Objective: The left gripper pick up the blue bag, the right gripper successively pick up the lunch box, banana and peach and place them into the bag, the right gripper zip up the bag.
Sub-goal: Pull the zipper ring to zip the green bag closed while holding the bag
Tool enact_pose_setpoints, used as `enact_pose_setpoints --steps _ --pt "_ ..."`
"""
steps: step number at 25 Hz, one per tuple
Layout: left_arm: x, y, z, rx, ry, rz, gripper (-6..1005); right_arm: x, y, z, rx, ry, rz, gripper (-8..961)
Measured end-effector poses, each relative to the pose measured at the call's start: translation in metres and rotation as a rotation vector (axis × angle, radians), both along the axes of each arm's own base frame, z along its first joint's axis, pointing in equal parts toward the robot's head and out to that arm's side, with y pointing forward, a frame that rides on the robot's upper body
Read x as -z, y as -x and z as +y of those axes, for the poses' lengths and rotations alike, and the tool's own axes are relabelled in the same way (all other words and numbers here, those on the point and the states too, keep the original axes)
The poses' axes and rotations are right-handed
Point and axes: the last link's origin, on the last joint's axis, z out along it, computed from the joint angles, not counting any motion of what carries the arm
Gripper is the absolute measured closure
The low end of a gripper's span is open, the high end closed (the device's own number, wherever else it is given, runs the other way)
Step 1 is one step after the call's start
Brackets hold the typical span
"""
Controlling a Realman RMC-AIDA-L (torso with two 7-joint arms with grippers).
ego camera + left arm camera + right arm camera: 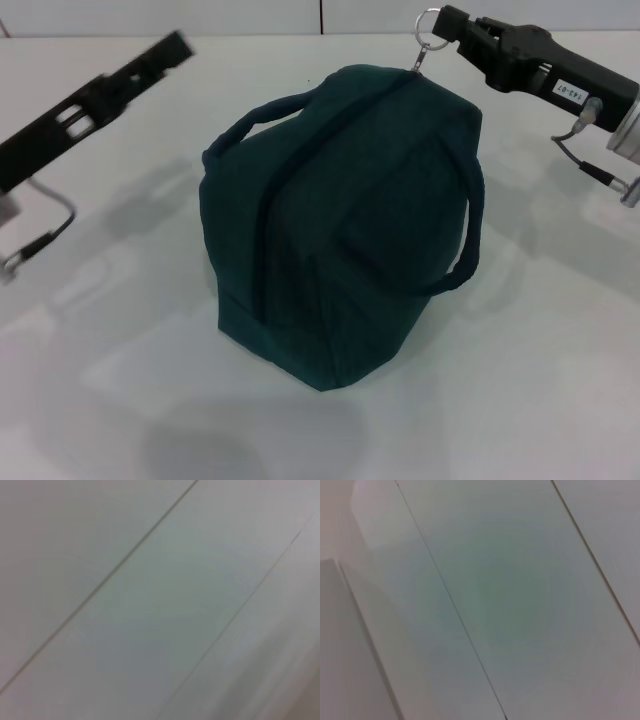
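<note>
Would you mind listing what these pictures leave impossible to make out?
- Lunch box, banana, peach: unseen in every view; the shut blue bag would hide anything inside.
- Left hand: blurred in the head view, fingers unreadable.
- Both wrist views: only blank pale panels.

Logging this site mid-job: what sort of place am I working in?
Probably a lab or test bench: a bare white table with only the blue bag on it, pale panelled surfaces in both wrist views, and no household clutter.
</note>
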Motion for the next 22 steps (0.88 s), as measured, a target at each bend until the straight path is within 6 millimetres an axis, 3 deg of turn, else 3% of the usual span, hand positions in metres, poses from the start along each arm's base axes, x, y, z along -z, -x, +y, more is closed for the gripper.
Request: enact_pose_setpoints --steps 5,8,16,22 --pt "0.010 -0.033 0.043 0.031 0.171 0.106 344 -0.003 -0.002 -0.002 -0.007 -0.015 0.009 854" --pt "0.016 -0.057 0.063 0.067 0.268 0.209 121 -0.004 -0.002 -0.003 -0.013 -0.020 0.008 854" --pt "0.027 -0.101 0.094 0.075 0.400 0.389 112 -0.002 0.000 -0.007 -0.039 -0.019 0.015 852" --pt "0.033 -0.113 0.101 0.053 0.461 0.438 113 -0.001 0.000 -0.009 -0.047 -0.015 0.022 851"
